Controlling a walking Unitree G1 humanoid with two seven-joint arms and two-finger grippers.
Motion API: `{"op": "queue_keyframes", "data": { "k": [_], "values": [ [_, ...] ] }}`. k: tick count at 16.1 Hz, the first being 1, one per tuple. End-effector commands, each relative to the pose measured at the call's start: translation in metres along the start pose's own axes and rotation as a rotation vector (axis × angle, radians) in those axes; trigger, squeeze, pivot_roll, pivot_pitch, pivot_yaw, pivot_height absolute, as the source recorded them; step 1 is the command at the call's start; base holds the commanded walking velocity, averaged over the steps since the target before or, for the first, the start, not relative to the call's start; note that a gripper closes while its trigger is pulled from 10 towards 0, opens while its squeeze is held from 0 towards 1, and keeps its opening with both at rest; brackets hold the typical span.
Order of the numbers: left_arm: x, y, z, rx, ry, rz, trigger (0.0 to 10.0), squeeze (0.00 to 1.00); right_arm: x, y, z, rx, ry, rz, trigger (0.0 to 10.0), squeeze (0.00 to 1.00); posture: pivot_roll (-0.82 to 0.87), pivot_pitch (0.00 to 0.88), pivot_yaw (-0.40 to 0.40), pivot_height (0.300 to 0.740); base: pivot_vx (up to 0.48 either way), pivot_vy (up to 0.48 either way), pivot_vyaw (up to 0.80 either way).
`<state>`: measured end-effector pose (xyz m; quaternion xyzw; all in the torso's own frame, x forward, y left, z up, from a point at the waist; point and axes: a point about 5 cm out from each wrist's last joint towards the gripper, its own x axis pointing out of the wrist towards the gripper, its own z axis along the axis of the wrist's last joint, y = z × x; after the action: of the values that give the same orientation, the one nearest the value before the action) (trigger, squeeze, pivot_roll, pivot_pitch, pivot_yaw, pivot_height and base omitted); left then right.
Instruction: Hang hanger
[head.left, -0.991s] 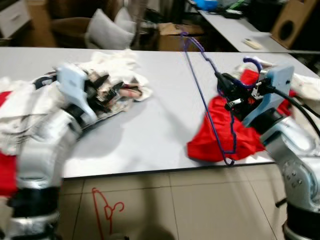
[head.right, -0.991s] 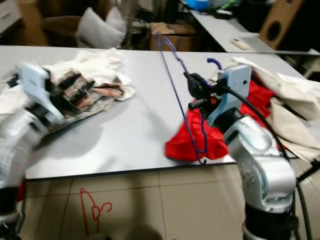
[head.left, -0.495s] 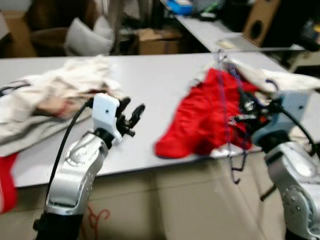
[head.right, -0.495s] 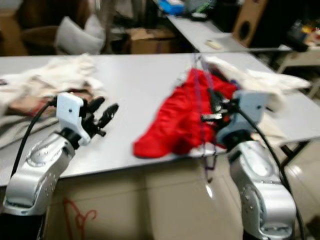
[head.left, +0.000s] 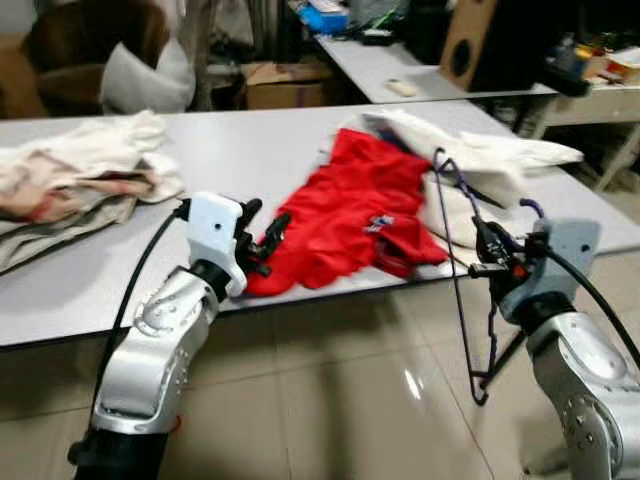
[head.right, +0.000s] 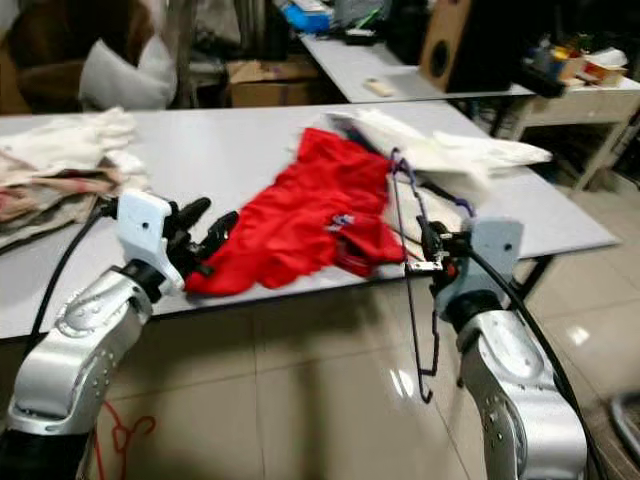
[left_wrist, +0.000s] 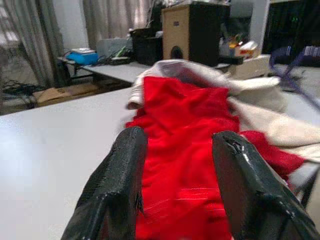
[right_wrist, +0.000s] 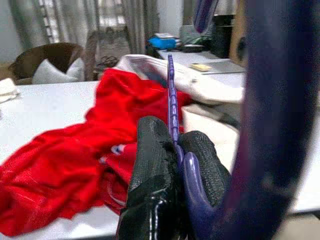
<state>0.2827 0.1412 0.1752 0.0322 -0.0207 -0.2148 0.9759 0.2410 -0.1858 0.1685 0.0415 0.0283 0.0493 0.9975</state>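
A robot stands at the near edge of a long grey worktop. Its right claw, held at the worktop's near edge, is clamped shut on a purple wire hanger. The hanger hangs upright in the air beside the worktop edge, its hook up by the claw and its lower corner dangling toward the tiled floor. The left claw hovers over the near edge of the worktop with its two black fingers spread apart and empty, pointing at a crumpled red garment just beyond it. To the right of the garment lies pale cream cloth. A heap of light-coloured clothes sits at the far left.
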Motion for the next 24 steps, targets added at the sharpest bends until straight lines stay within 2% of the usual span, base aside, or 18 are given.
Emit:
{"op": "queue_keyframes", "data": {
  "k": [1, 3, 6, 8, 12, 14, 17, 18, 19, 20, 21, 22, 24],
  "values": [
    [-0.002, 0.004, 0.000, 0.000, 0.008, 0.017, 10.0, 0.00, 0.000, 0.000, -0.004, 0.019, 0.008, 0.002, 10.0, 0.00, -0.11, 0.000, -0.031, 0.740, 0.000, 0.480, -0.79],
    [-0.002, 0.005, -0.002, 0.010, 0.024, 0.026, 10.0, 0.00, -0.002, -0.003, -0.011, 0.026, 0.019, -0.016, 10.0, 0.00, -0.11, 0.000, -0.028, 0.740, 0.000, 0.480, -0.79],
    [-0.001, 0.006, -0.005, 0.058, 0.043, 0.035, 10.0, 0.00, -0.006, -0.007, -0.020, 0.030, 0.042, -0.048, 10.0, 0.00, -0.11, 0.000, -0.026, 0.740, 0.000, -0.320, -0.77],
    [0.000, 0.005, -0.007, 0.027, 0.047, 0.042, 10.0, 0.00, -0.007, -0.008, -0.024, 0.029, 0.049, -0.055, 10.0, 0.00, -0.11, 0.000, -0.022, 0.740, 0.000, -0.139, 0.00],
    [0.002, 0.004, -0.010, 0.077, 0.063, 0.009, 10.0, 0.00, -0.006, -0.007, -0.036, -0.011, 0.150, -0.028, 10.0, 0.00, -0.12, 0.000, -0.018, 0.740, 0.000, 0.000, 0.00],
    [0.003, 0.007, -0.014, 0.105, 0.093, -0.008, 10.0, 0.00, -0.005, -0.007, -0.041, -0.032, 0.189, -0.016, 10.0, 0.00, -0.12, 0.000, -0.018, 0.740, 0.000, 0.000, 0.00],
    [0.005, 0.011, -0.030, 0.203, 0.214, -0.115, 10.0, 0.00, -0.004, -0.010, -0.036, -0.069, 0.126, -0.022, 10.0, 0.00, -0.12, 0.000, -0.021, 0.740, 0.000, 0.000, 0.00],
    [0.006, 0.013, -0.033, 0.220, 0.243, -0.141, 10.0, 0.45, -0.004, -0.009, -0.036, -0.085, 0.119, -0.006, 10.0, 0.00, -0.13, 0.000, -0.018, 0.740, 0.000, 0.000, 0.00],
    [0.008, 0.017, -0.035, 0.246, 0.268, -0.144, 10.0, 1.00, -0.004, -0.008, -0.035, -0.092, 0.122, 0.009, 10.0, 0.00, -0.13, 0.000, -0.014, 0.740, 0.000, 0.000, 0.00],
    [0.011, 0.024, -0.039, 0.306, 0.308, -0.129, 10.0, 1.00, -0.003, -0.006, -0.034, -0.111, 0.118, 0.027, 10.0, 0.00, -0.14, 0.000, -0.011, 0.740, 0.000, 0.000, 0.00],
    [0.016, 0.039, -0.047, 0.424, 0.375, -0.081, 10.0, 0.78, -0.001, -0.004, -0.033, -0.129, 0.109, 0.056, 10.0, 0.00, -0.14, 0.000, -0.011, 0.740, 0.000, 0.000, 0.00],
    [0.019, 0.045, -0.050, 0.464, 0.396, -0.060, 10.0, 0.00, -0.001, -0.003, -0.032, -0.135, 0.105, 0.065, 10.0, 0.00, -0.14, 0.000, -0.011, 0.740, 0.000, 0.000, 0.00],
    [0.026, 0.057, -0.060, 0.549, 0.443, -0.048, 10.0, 0.00, 0.002, -0.003, -0.032, -0.139, 0.098, 0.076, 10.0, 0.00, -0.14, 0.000, -0.016, 0.740, 0.000, 0.000, 0.00]
  ]
}}
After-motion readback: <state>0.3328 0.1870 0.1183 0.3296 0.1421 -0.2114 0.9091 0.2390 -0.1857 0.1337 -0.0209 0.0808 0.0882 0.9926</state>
